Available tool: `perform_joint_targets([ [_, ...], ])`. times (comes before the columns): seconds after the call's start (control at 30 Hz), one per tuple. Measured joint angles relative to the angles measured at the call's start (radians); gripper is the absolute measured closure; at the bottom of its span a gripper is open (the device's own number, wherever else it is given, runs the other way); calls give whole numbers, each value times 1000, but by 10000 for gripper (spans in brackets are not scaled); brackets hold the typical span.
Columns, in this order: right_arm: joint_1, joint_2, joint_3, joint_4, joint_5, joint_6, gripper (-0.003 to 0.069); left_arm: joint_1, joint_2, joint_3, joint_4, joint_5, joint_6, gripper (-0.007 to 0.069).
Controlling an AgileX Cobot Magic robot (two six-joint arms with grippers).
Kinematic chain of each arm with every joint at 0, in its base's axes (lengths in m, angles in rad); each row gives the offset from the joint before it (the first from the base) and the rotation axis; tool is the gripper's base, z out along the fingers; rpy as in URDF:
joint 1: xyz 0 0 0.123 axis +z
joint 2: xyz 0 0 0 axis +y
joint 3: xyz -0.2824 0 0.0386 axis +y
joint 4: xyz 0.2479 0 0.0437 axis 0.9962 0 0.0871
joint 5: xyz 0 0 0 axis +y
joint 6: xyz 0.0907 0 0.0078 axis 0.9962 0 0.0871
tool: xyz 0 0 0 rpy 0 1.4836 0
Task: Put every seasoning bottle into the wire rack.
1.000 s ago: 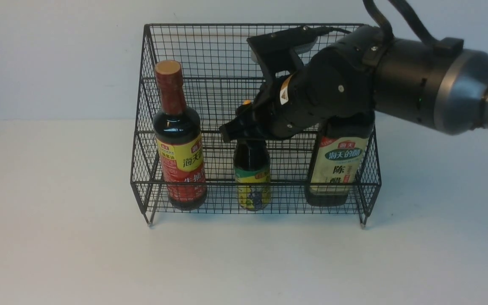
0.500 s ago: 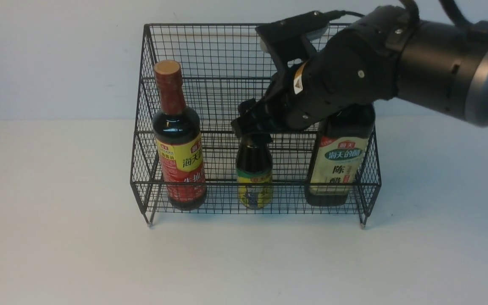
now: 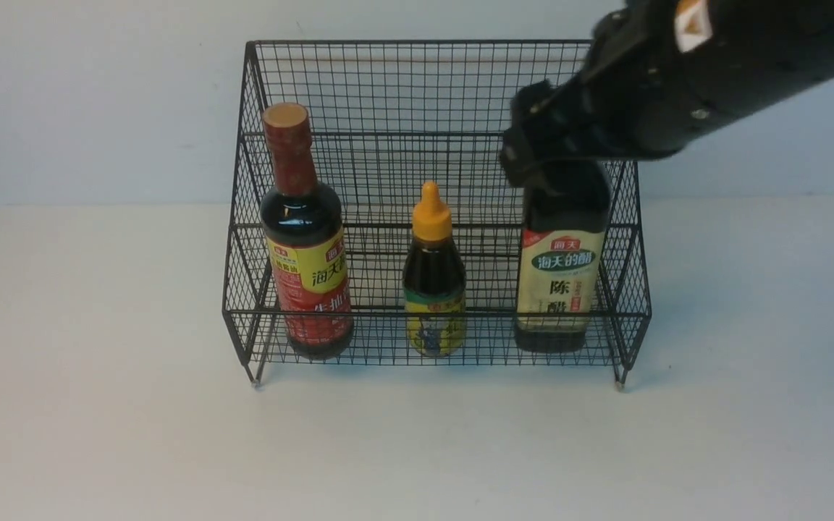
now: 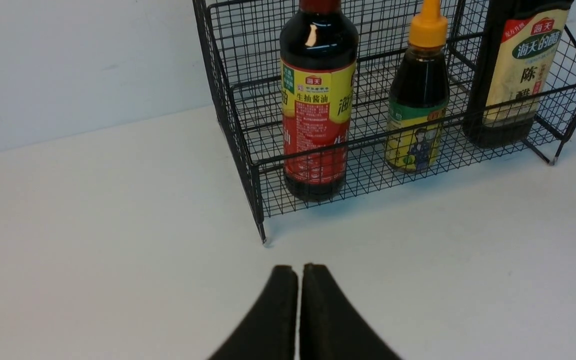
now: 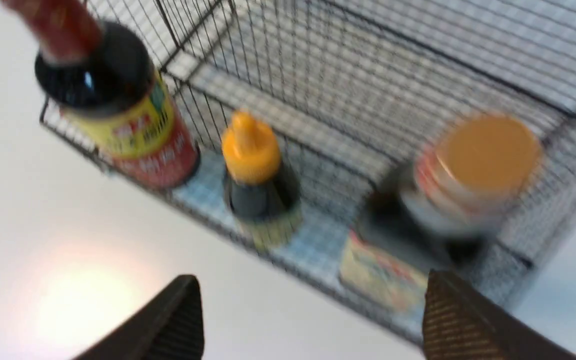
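Observation:
Three seasoning bottles stand upright on the lower tier of the black wire rack (image 3: 431, 87). The tall round one with the red-yellow label (image 3: 307, 275) is at the left, and the small one with the orange nozzle cap (image 3: 433, 289) is in the middle. The squarish one with the cream label (image 3: 558, 282) is at the right, and its gold cap (image 5: 488, 150) shows only in the blurred right wrist view. My right gripper (image 5: 312, 278) is open and empty. It hovers above and in front of the squarish bottle (image 3: 525, 155). My left gripper (image 4: 298, 267) is shut and empty, well above the table in front of the rack's left corner.
The rack (image 4: 228, 75) stands on a white table against a pale wall. Its tall mesh back and sloping sides rise around the bottles. My right arm crosses the upper right of the front view.
My right gripper let go of the small bottle, opened, and rose up and to the right. The orange cap now shows. The left gripper has not moved.

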Motion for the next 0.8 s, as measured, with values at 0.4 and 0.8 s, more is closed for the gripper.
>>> perform_joint_targets([
  [0.4,0,-443,56,-42,111,-2,452,0,0,0,0,43,0,629],
  [0.8,-1,-984,532,-137,24,0,670,0,0,0,-13,55,-2,629],
])
